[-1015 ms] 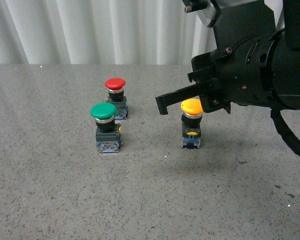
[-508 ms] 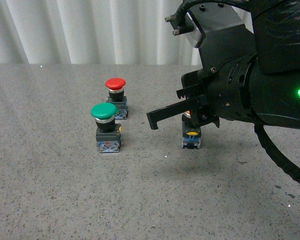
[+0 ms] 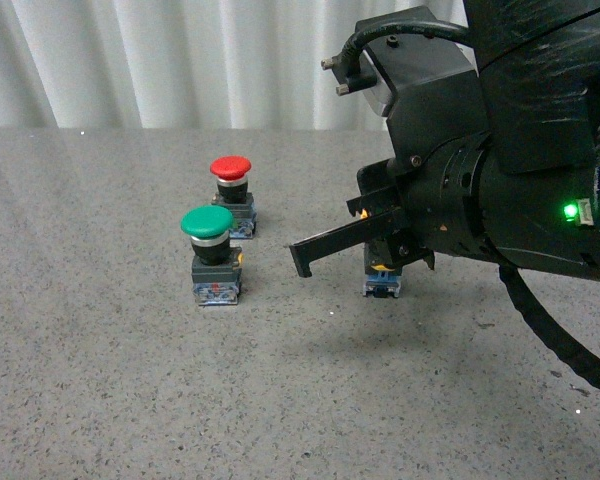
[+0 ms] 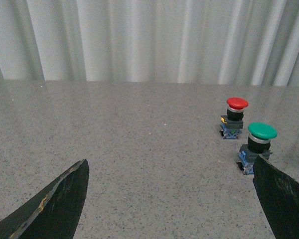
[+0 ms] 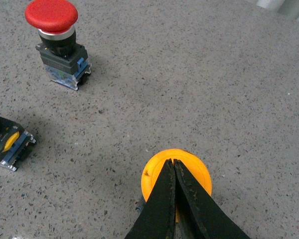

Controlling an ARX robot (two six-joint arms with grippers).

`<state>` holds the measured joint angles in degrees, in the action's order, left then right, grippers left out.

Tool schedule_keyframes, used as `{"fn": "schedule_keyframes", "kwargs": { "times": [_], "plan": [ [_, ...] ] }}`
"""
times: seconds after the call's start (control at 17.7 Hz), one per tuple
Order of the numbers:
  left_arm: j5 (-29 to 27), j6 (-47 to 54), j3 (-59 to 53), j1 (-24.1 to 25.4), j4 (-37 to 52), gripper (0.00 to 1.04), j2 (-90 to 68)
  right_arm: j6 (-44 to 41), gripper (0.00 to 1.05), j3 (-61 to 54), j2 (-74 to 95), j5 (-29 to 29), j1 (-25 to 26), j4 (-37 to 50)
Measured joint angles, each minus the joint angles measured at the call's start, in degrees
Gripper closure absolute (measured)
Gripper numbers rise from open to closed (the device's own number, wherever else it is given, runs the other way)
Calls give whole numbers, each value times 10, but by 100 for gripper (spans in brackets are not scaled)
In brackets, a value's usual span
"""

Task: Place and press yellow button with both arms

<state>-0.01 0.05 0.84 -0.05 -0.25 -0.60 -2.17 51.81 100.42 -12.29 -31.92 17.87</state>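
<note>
The yellow button (image 5: 199, 180) stands upright on the grey table. In the right wrist view my right gripper (image 5: 173, 162) is shut, its tips pointing over the middle of the round yellow cap; I cannot tell whether they touch it. In the front view the black right arm covers the cap, and only the button's block base (image 3: 382, 284) shows under the arm. The shut right gripper (image 3: 302, 259) sticks out to the left there. My left gripper (image 4: 170, 162) is open over bare table with nothing between its fingers (image 4: 65, 196). The yellow button is out of the left wrist view.
A green-capped button (image 3: 208, 224) stands left of the yellow one, and a red-capped button (image 3: 230, 168) stands just behind it. Both show in the left wrist view, the green-capped button (image 4: 262, 131) close to one finger. A white curtain (image 3: 180, 60) hangs behind the table.
My right arm has come down and leftward over the yellow button. The cap showed in the front view earlier and is now hidden behind the arm. The buttons have not moved.
</note>
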Motion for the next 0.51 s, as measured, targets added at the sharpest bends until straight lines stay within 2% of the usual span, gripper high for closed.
{"fn": "schedule_keyframes", "kwargs": {
  "times": [0.51],
  "plan": [
    [0,0,0,0,0,7,0,10,103,0,-12,-21,-7,13]
  ]
}}
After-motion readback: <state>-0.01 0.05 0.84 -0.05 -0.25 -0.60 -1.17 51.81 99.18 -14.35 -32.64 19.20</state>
